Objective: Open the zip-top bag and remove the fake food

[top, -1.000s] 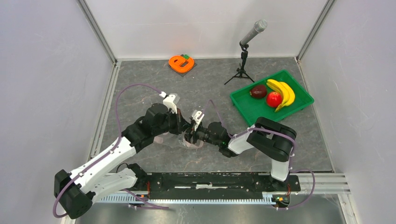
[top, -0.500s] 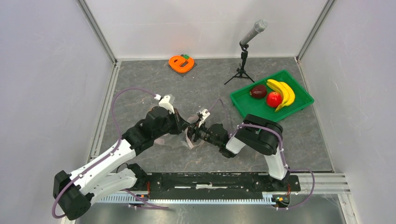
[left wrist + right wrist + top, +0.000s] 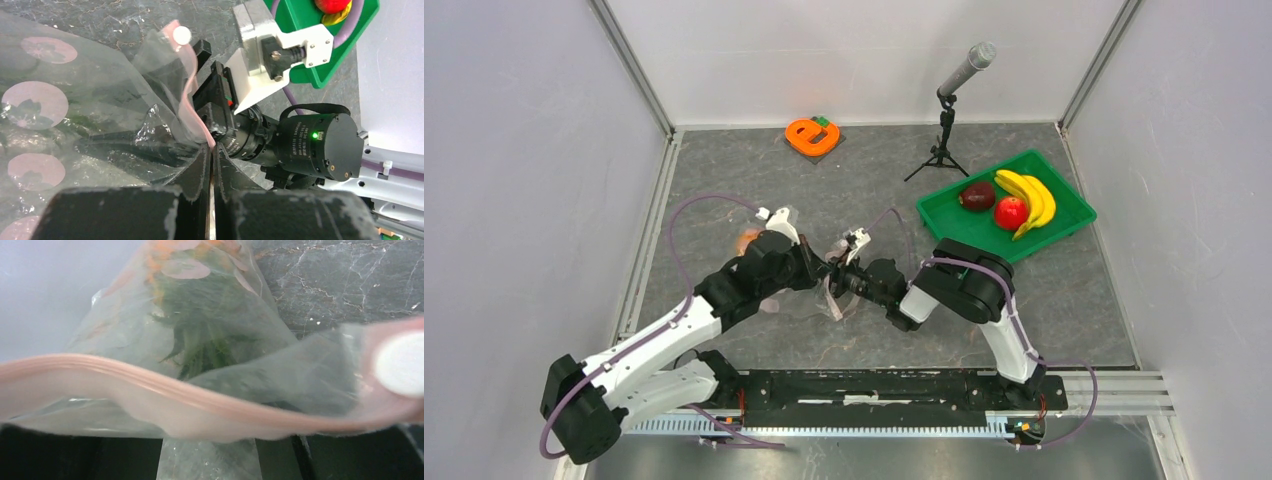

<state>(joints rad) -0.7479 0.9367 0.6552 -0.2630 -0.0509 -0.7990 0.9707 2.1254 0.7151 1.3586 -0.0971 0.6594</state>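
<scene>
The zip-top bag (image 3: 75, 115) is clear with pale pink dots, and its pink zip strip (image 3: 187, 95) stands pulled apart. My left gripper (image 3: 212, 150) is shut on that strip's edge and holds the mouth up. In the right wrist view the strip (image 3: 210, 407) crosses in front, and a pineapple (image 3: 200, 335) with green leaves lies inside the bag (image 3: 125, 330). My right gripper (image 3: 207, 455) is open at the mouth with bag plastic between its fingers. From above, both grippers meet mid-table at the bag (image 3: 829, 300). A banana bunch (image 3: 1029, 195), red apple (image 3: 1011, 212) and maroon fruit (image 3: 976, 195) lie in the tray.
The green tray (image 3: 964, 232) sits at the right rear. An orange "e"-shaped object (image 3: 812, 136) lies by the back wall, and a microphone on a small tripod (image 3: 946, 120) stands beside it. White walls close the table on three sides.
Both grippers have stayed nearly in place at the bag mouth. An orange patch now shows left of the left wrist. The right elbow has swung left.
</scene>
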